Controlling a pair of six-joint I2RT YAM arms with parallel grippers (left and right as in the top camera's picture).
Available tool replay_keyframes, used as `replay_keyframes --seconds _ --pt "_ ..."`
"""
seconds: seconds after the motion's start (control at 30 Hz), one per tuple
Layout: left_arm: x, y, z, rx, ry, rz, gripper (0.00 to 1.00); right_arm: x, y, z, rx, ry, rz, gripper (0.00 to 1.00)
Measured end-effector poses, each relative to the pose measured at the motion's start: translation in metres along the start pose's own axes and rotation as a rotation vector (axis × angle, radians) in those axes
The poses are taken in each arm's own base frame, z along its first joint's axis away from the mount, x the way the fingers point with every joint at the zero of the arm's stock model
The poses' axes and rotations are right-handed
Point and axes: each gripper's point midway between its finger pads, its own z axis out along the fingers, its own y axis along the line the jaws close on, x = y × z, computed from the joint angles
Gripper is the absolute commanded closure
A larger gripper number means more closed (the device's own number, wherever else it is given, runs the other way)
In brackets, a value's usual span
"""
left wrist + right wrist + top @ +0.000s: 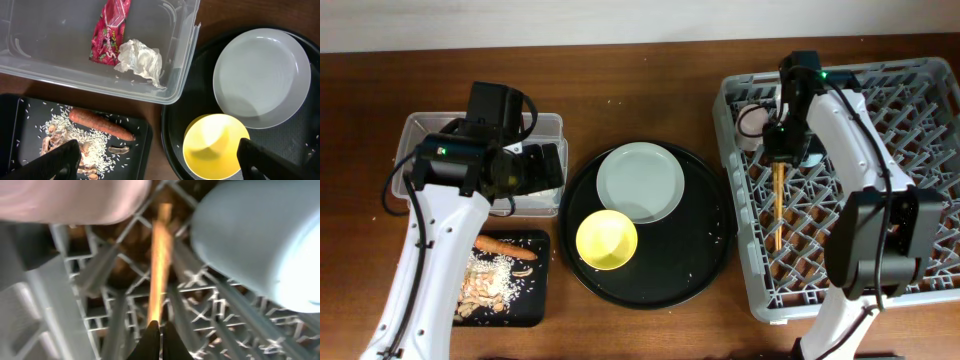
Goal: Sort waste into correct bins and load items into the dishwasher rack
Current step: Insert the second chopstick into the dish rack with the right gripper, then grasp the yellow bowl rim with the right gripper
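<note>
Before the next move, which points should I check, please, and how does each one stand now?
1. Right gripper shut on the chopsticks: not ok, shut empty above them.
2. Chopsticks lying in the dishwasher rack: ok.
3. Left gripper open and empty: ok.
4. Wrapper and tissue inside the clear tub: ok.
5. Plate and yellow bowl loaded in the rack: not ok, both sit on the round black tray.
6. Blue cup seated firmly: cannot tell, blurred.

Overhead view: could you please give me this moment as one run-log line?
left fingers open | right fingers shut, empty, over chopstick in rack | wrapper, tissue in tub | plate, bowl on round tray
</note>
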Motion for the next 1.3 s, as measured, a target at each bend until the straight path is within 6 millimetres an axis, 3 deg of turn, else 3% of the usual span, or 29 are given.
replay_keyframes --seconds 0.03,0.13,0.27,0.33,0.4,0.43,0.5,0.6,0.7,0.83,0.93,0.97,1.0,1.07,1.17,1.23,1.3 --pt "0.000 0.000 0.000 0.000 0.000 0.000 0.01 0.001 0.003 0.000 -0.020 0.005 -0.001 0.95" --pt "0.000 0.000 0.000 0.000 0.000 0.000 0.01 0.002 0.009 0.000 -0.054 0.010 0.002 0.77" --pt "0.000 0.000 0.000 0.000 0.000 0.000 0.01 0.008 0.011 -0.003 -0.068 0.040 0.002 0.74" --pt "0.000 0.000 0.000 0.000 0.000 0.000 0.01 0.016 0.018 -0.023 -0.116 0.082 0.001 0.73" --pt "0.001 0.000 0.000 -0.001 0.003 0.000 0.01 0.022 0.035 -0.061 -0.236 0.108 -0.008 0.73" --pt "0.001 0.000 0.000 0.000 0.002 0.000 0.01 0.025 0.051 -0.085 -0.328 0.104 -0.036 0.73" --pt "0.000 0.000 0.000 -0.001 0.001 0.000 0.01 0.032 0.076 -0.109 -0.435 0.094 -0.095 0.72" --pt "0.000 0.000 0.000 -0.001 0.001 0.000 0.01 0.048 0.119 -0.118 -0.499 0.127 -0.207 0.73" --pt "0.000 0.000 0.000 -0.001 0.001 0.000 0.01 0.078 0.185 -0.129 -0.536 0.161 -0.390 0.73" --pt "-0.001 0.000 0.000 -0.001 -0.003 0.000 0.01 0.115 0.244 -0.137 -0.542 0.184 -0.545 0.73" --pt "-0.032 -0.004 -0.001 0.005 -0.136 -0.012 0.01 0.130 0.277 -0.141 -0.553 0.160 -0.606 0.73" --pt "-0.032 0.001 -0.001 -0.018 -0.136 -0.015 0.01 0.137 0.291 -0.142 -0.559 0.149 -0.626 0.73" --pt "-0.031 0.008 -0.001 -0.041 -0.127 -0.013 0.01 0.142 0.299 -0.143 -0.561 0.146 -0.637 0.72" --pt "-0.032 0.042 -0.002 -0.101 -0.113 -0.065 0.01 0.150 0.318 -0.143 -0.575 0.119 -0.675 0.71" --pt "-0.032 0.131 -0.017 -0.207 -0.128 -0.290 0.01 0.164 0.348 -0.135 -0.577 0.070 -0.756 0.67" --pt "-0.024 0.168 -0.026 -0.239 -0.131 -0.400 0.01 0.163 0.368 -0.126 -0.563 -0.011 -0.807 0.60" --pt "-0.013 0.206 -0.032 -0.280 -0.128 -0.513 0.01 0.170 0.386 -0.103 -0.538 -0.060 -0.852 0.52"
